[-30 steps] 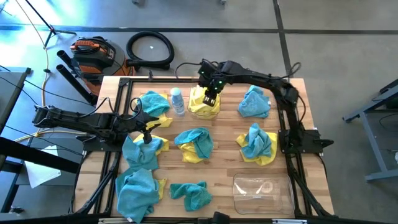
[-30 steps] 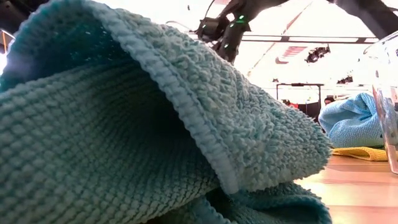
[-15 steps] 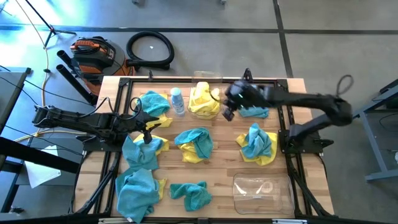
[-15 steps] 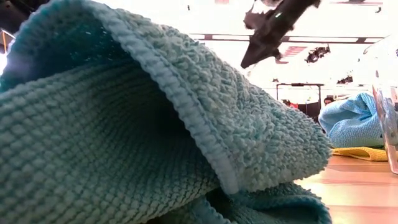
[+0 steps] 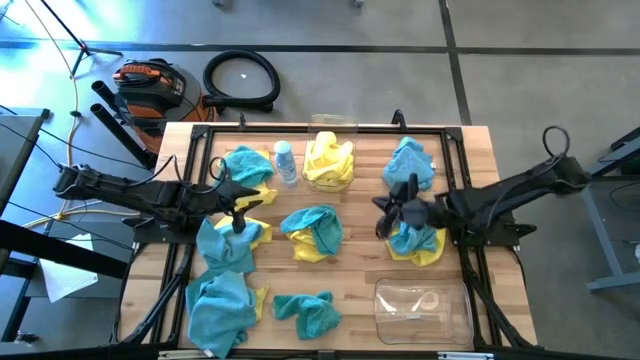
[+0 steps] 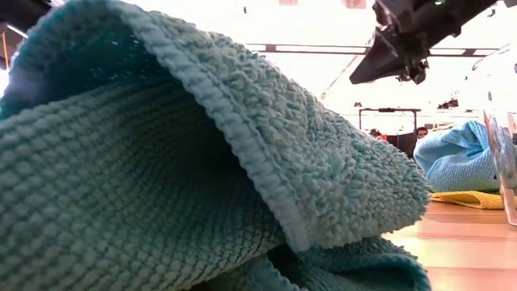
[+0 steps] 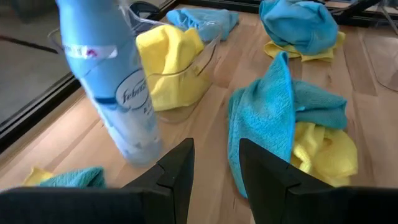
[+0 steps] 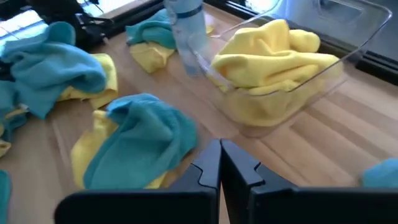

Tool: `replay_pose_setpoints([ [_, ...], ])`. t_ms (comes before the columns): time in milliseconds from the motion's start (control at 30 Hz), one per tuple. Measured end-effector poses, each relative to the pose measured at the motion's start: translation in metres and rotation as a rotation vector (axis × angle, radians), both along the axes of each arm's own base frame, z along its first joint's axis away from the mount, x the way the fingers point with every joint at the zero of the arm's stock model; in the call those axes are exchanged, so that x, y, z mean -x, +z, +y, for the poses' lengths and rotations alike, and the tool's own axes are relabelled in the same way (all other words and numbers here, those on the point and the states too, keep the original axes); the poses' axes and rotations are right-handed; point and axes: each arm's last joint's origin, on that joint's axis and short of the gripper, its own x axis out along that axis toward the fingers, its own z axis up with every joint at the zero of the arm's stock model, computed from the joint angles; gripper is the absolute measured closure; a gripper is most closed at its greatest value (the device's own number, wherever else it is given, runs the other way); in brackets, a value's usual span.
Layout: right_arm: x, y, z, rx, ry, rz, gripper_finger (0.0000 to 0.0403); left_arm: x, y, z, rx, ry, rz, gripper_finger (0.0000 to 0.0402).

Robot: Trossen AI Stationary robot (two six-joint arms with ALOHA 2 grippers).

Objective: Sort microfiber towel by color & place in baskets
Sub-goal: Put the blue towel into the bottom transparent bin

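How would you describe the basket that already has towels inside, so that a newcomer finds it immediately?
Look at the wooden table from above and go to its far edge, in the middle. There stands a clear plastic basket with yellow towels in it, beside a small white-and-blue bottle. The other clear basket, at the near edge, holds nothing.

The only readable text stands on the small white-and-blue bottle on the desk, seen up close in the left wrist view: a script brand name that appears to read "Febreze", its last letters cut off by the curve; the finer print on its upper band is illegible.
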Motion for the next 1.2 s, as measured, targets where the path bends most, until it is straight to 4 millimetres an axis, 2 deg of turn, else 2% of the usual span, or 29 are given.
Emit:
replay_pose_setpoints([
  [300,0.0,-0.012,0.039,0.08,0.002,-0.058,0.0403,-0.024,0.007,-0.018,-0.046,-0.04,0.083,0.0287],
  [633,-0.006,-0.033,0.052,0.109,-0.011,-0.007,0.0403,-0.051,0.021,-0.042,-0.042,-0.074,0.167,0.0287],
  [767,-0.009,-0.039,0.052,0.124,-0.011,0.018,0.0403,-0.072,0.026,-0.049,-0.042,-0.055,0.179,0.0287],
  [967,-0.009,-0.039,0.052,0.129,-0.008,0.021,0.0403,-0.112,0.026,-0.045,-0.063,0.03,0.228,0.0287],
  [1200,-0.009,-0.039,0.052,0.145,0.002,0.03,0.0403,-0.156,0.011,-0.032,-0.04,0.043,0.304,0.0287],
])
